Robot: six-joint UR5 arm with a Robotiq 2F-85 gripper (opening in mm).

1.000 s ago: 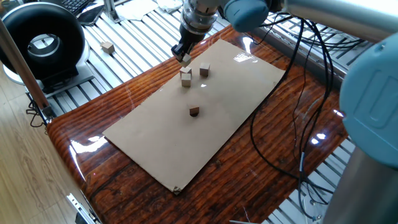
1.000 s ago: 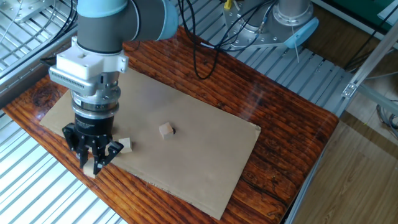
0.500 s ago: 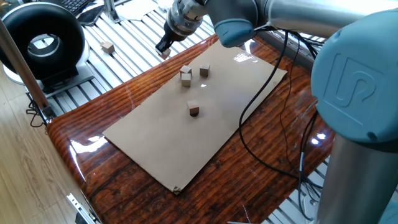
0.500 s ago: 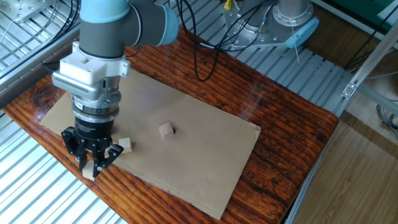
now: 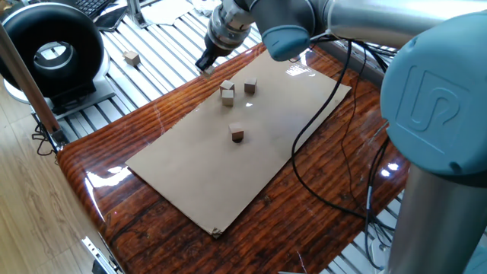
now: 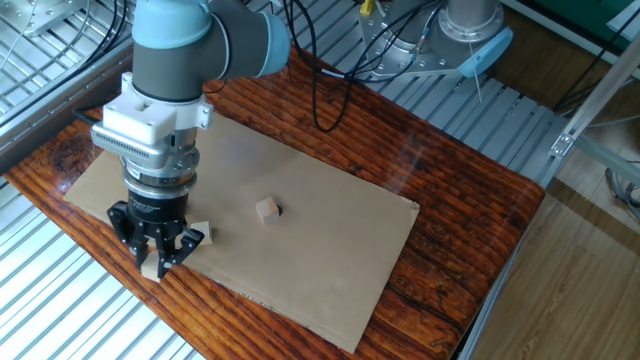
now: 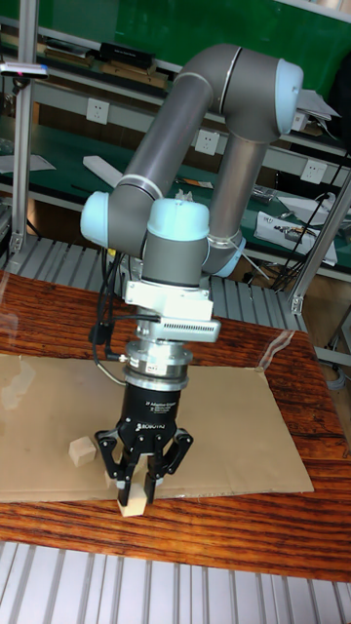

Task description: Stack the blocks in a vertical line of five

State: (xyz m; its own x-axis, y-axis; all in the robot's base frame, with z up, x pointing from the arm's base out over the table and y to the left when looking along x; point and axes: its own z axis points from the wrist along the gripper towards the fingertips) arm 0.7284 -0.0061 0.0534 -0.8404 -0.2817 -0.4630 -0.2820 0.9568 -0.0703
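Glossy red-brown wood forms your table (image 5: 99, 164), with a cardboard sheet (image 5: 205, 175) laid across it. Your claw (image 7: 142, 478) hangs near the sheet's edge, fingers clamped on a block (image 7: 132, 498); the other fixed view shows that same block (image 6: 153, 266) pinched low between the fingers. Just beside the claw sits a second block (image 6: 200, 233), close to the fingers but apparently not touching, though the angle makes that hard to judge. In one fixed view, three blocks lie near the claw (image 5: 207, 63): one (image 5: 227, 93) closest and two more just past it. A further block (image 5: 237, 135) rests well apart, toward the sheet's middle. Beyond the claw, off the table on the metal slats, lies one more block (image 5: 132, 57).
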